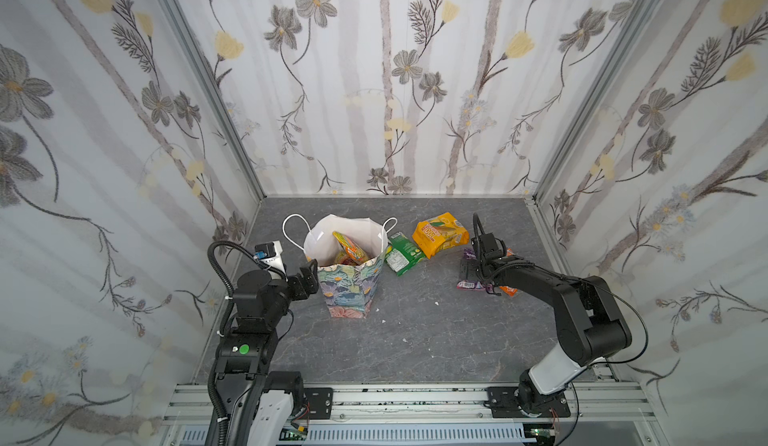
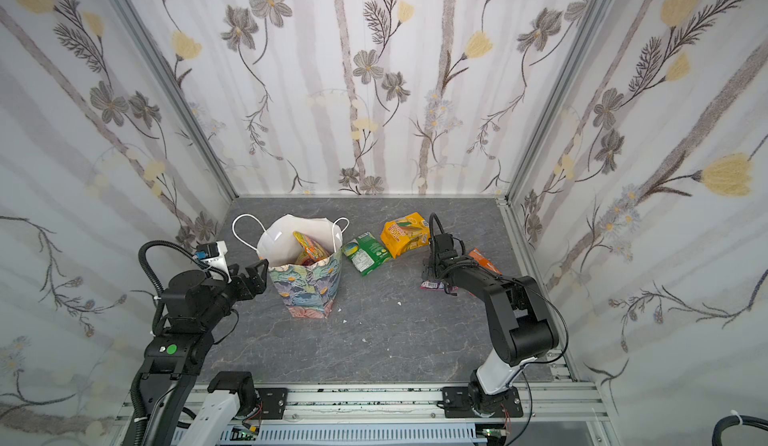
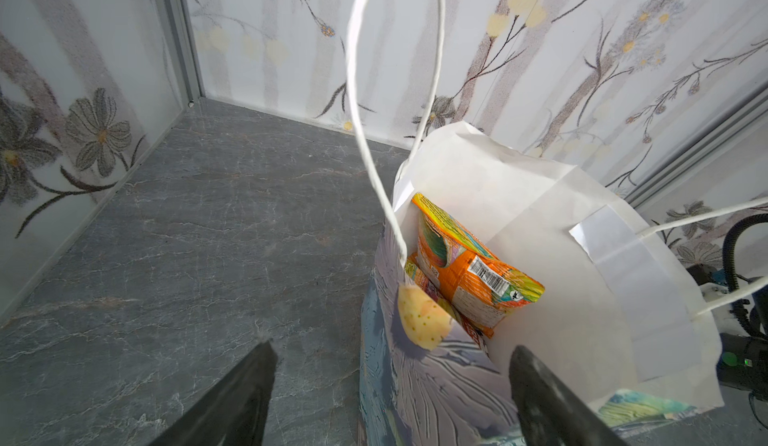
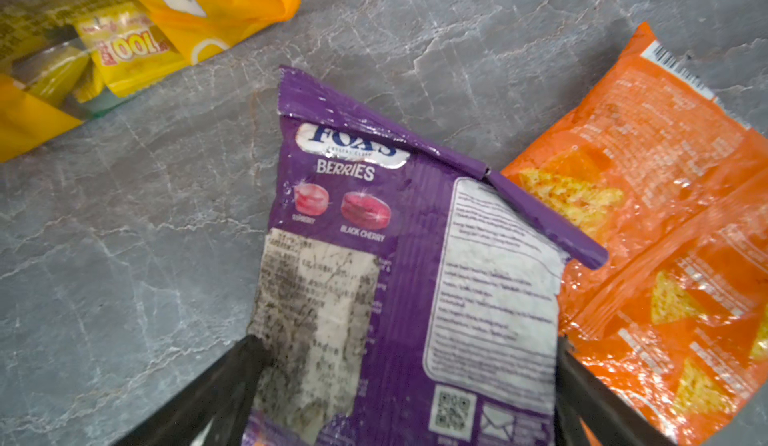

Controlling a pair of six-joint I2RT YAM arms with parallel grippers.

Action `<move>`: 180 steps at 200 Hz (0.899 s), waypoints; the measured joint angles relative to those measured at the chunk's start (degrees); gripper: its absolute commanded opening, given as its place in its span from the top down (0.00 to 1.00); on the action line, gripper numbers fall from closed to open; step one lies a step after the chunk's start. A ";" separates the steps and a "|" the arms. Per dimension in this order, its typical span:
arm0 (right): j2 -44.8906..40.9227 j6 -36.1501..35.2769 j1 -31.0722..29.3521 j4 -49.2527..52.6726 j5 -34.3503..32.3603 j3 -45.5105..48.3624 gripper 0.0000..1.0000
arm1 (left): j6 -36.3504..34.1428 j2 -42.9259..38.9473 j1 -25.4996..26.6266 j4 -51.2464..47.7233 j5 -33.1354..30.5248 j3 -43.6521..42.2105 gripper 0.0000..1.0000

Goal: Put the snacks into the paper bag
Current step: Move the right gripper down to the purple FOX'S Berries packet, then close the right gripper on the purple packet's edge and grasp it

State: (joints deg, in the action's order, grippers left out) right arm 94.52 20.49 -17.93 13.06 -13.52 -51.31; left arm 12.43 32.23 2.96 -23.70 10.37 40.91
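Metal rail [image 1: 415,398] runs along the near edge of a grey marbled table [image 1: 415,340]. At left, the left gripper [image 3: 392,346], claw spread and empty, hovers just left of the upright floral paper bag [image 1: 351,290]. An orange packet [image 3: 469,273] stands inside the bag. At right, the right gripper [image 4: 407,340], claw spread wide, straddles a flat purple FOX'S packet [image 4: 374,198] whose corner overlaps an orange chip packet [image 4: 665,215]. Between bag and right gripper lie a green packet [image 1: 403,254] and a yellow packet [image 1: 440,234].

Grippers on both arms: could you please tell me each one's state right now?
Left gripper: open, empty, at the paper bag's rim.
Right gripper: open, jaws either side of the purple packet.
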 measured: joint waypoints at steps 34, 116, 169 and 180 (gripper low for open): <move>-0.37 1.07 -2.78 -0.02 1.77 1.14 0.03 | 0.55 0.17 0.00 0.44 2.51 -0.02 0.09; -8.22 5.95 -14.75 3.89 3.93 3.02 0.03 | 1.55 1.68 -0.17 0.98 4.63 -0.02 0.09; -12.33 6.91 -15.21 4.74 4.52 3.56 0.04 | 1.68 1.01 -0.39 0.96 2.60 0.02 0.10; -12.83 6.91 -14.34 4.63 4.50 3.74 0.06 | 1.68 0.66 -0.39 0.96 1.66 0.02 0.10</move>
State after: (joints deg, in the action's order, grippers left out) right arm 81.69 27.40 -32.27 17.69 -9.02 -47.57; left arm 14.11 32.88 2.57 -22.74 12.03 40.93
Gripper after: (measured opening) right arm 0.959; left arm 0.905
